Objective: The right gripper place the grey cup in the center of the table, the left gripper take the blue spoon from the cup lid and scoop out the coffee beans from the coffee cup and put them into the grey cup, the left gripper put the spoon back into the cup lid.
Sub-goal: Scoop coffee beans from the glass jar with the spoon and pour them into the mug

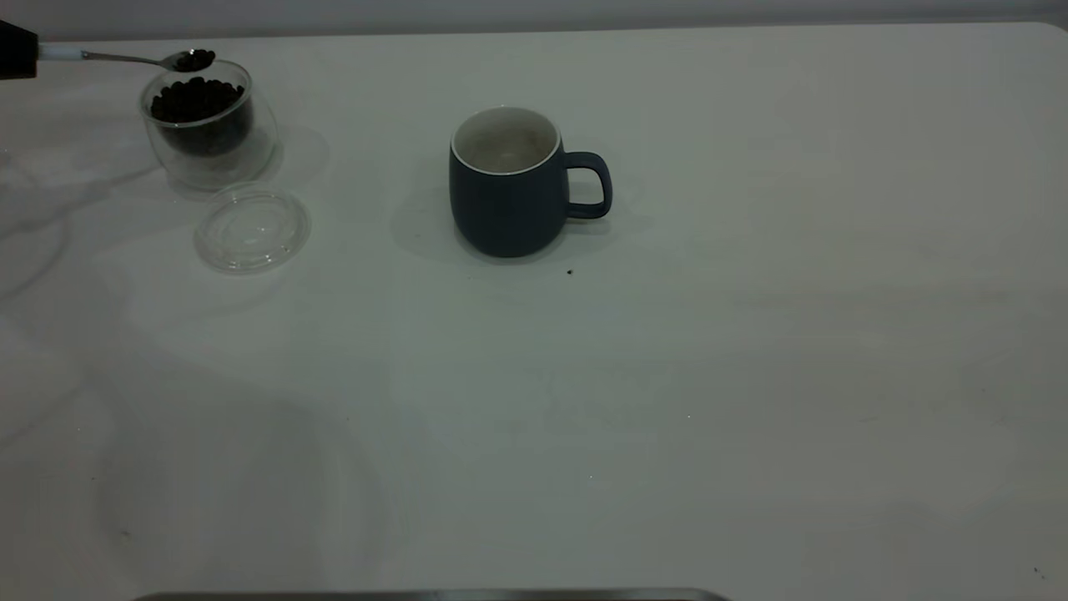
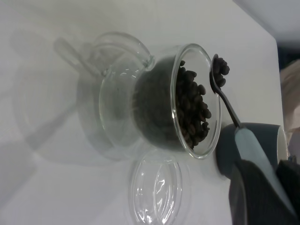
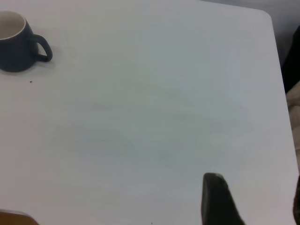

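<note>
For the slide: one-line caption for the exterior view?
Left gripper holds the blue spoon, loaded with coffee beans, above the coffee cup; grey cup waits mid-table.

I count one grey cup (image 1: 509, 200), one coffee cup (image 1: 209, 125) and one cup lid (image 1: 252, 228) on one table (image 1: 667, 376). One blue spoon (image 1: 125, 57), and I see one left gripper (image 1: 17, 50) and one right gripper (image 3: 220, 201). Coffee beans (image 1: 196, 100): too many to count, with a few on the spoon.
</note>
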`<state>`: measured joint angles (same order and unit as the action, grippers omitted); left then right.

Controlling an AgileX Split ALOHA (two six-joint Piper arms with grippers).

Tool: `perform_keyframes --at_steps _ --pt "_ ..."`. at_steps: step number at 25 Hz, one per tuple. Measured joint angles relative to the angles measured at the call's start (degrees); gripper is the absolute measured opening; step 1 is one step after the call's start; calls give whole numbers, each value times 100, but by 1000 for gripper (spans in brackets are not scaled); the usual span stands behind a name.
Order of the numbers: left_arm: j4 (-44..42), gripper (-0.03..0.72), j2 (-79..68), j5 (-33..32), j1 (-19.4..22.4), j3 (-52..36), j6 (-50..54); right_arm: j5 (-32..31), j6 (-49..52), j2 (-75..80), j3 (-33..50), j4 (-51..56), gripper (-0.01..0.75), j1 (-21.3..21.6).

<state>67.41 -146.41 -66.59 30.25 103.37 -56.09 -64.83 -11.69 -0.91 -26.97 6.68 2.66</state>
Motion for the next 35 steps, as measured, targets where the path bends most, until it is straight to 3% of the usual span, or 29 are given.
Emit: perform_keyframes --at_steps 35 --pt "-337 134 -3 0 0 0 381 0 -6 0 0 0 358 0"
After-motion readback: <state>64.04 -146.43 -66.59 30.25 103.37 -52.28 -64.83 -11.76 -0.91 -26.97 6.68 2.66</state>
